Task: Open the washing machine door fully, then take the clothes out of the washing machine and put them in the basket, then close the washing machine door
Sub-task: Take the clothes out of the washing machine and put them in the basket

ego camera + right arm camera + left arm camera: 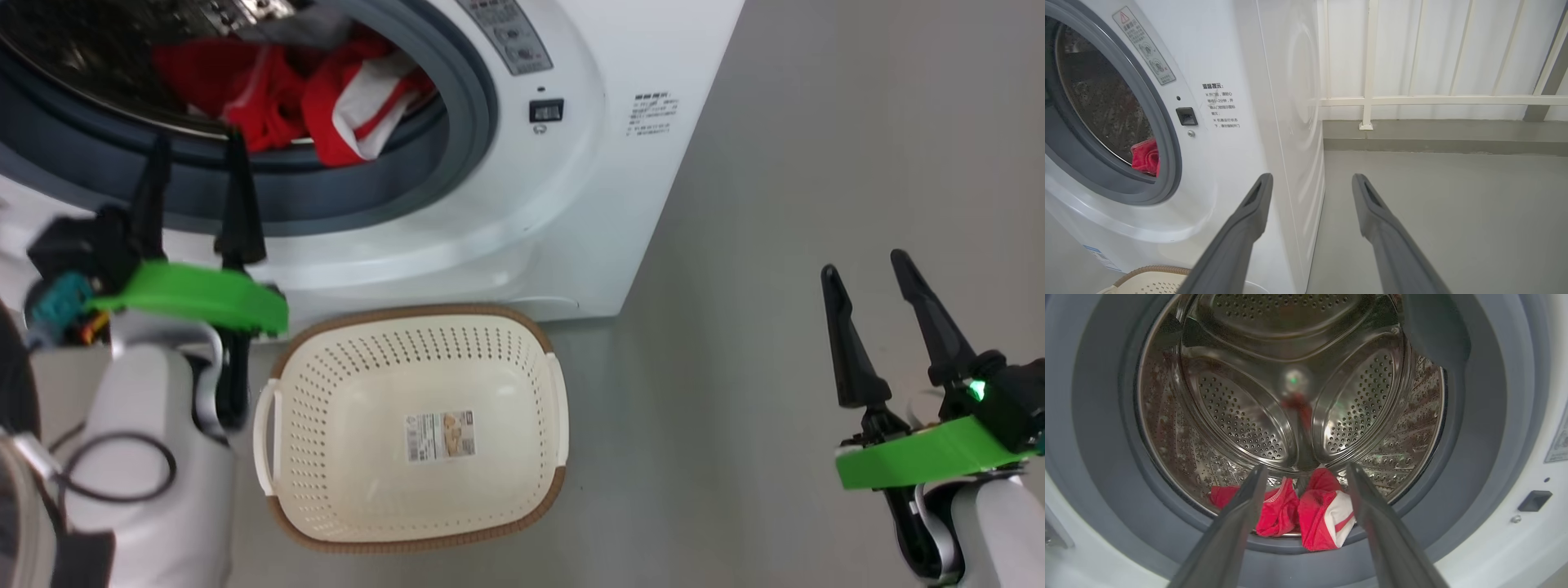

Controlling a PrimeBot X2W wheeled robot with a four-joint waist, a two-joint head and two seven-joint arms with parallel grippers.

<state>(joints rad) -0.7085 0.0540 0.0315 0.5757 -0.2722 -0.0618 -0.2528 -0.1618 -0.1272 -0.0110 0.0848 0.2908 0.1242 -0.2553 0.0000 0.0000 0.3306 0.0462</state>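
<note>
The washing machine (571, 204) has the basket (424, 314) just before it on the floor. The clothes (326, 106) lie at the drum's front lip, just beyond the spread left gripper (198, 139). The right gripper (864, 263), also spread, hangs well apart.

washing machine (571, 204) mouth: unblocked | clothes (1318, 516) at front lip | basket (326, 408) below

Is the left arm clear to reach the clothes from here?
Probably yes: the left gripper is open, aimed into the drum, and the clothes lie at its front lip with nothing between.
</note>
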